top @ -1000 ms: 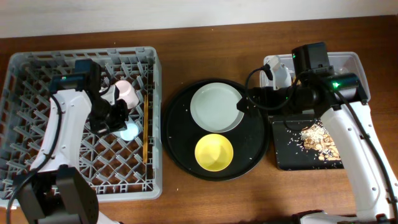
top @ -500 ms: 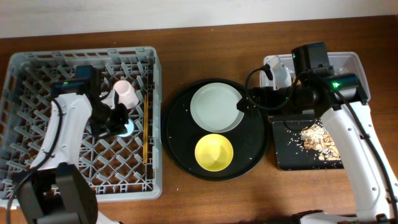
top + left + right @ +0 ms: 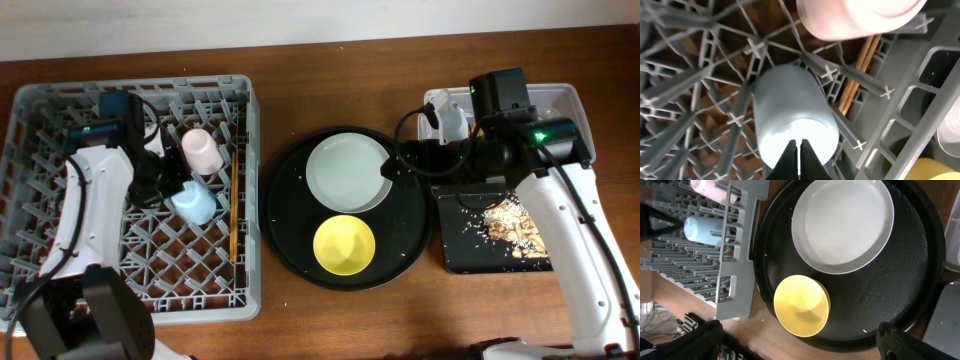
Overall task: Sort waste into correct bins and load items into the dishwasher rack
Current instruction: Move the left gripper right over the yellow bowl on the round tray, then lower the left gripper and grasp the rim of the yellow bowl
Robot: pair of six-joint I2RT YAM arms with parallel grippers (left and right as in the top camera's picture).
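The grey dishwasher rack (image 3: 40, 110) holds the pink cup (image 3: 202, 152), the light-blue cup (image 3: 193, 203) and the chopsticks (image 3: 236, 205). My left gripper (image 3: 163, 186) is shut and empty just left of the light-blue cup. In the left wrist view the shut fingertips (image 3: 796, 150) sit over the light-blue cup (image 3: 790, 107), with the pink cup (image 3: 855, 17) and chopsticks (image 3: 860, 70) beyond. The mint-white plate (image 3: 348, 172) and yellow bowl (image 3: 344, 245) sit on the round black tray. My right gripper (image 3: 395, 166) is open and empty above the plate (image 3: 842, 225) and bowl (image 3: 801, 305).
The round black tray (image 3: 410, 240) lies between the rack and the bins. The black rectangular tray (image 3: 462, 250) holds beige food scraps (image 3: 510, 225). The clear tub (image 3: 570, 100) lies behind it, mostly under my right arm. Napkin and wrapper are out of view.
My left arm has pulled back up and to the left off the light-blue cup, which now lies uncovered in the rack. The right arm has not moved.
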